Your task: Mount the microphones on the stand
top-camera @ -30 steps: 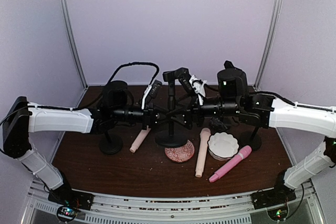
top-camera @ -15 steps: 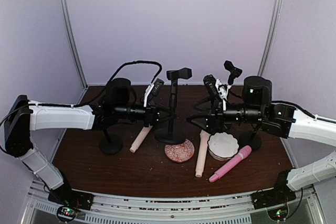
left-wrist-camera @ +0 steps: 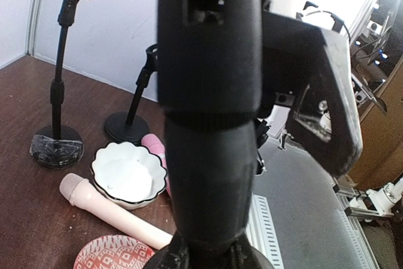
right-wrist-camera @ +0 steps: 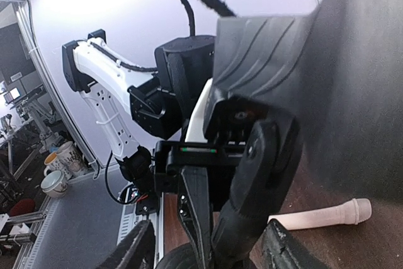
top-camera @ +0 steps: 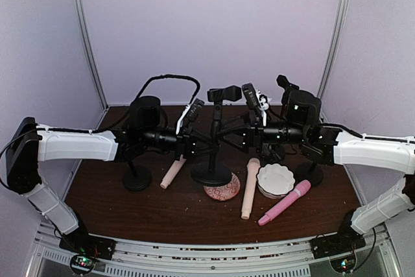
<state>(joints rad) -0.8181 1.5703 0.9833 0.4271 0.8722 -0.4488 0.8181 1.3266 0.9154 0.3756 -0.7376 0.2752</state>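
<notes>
Left pincer [top-camera: 206,140] clenches the stand [top-camera: 211,174]; right pincer [top-camera: 228,135], released, should centre on it squarely before clenching.

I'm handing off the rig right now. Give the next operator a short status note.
Grippers: the left hand looks shut on the pole of the centre stand. The right hand is open, with its fingers either side of the same pole.
Things: all three lie on the table. The first peach microphone is left of the stand base. The second peach microphone and the pink microphone are to its right.
Done: none attached.
Left: pick up and clip all three.
</notes>
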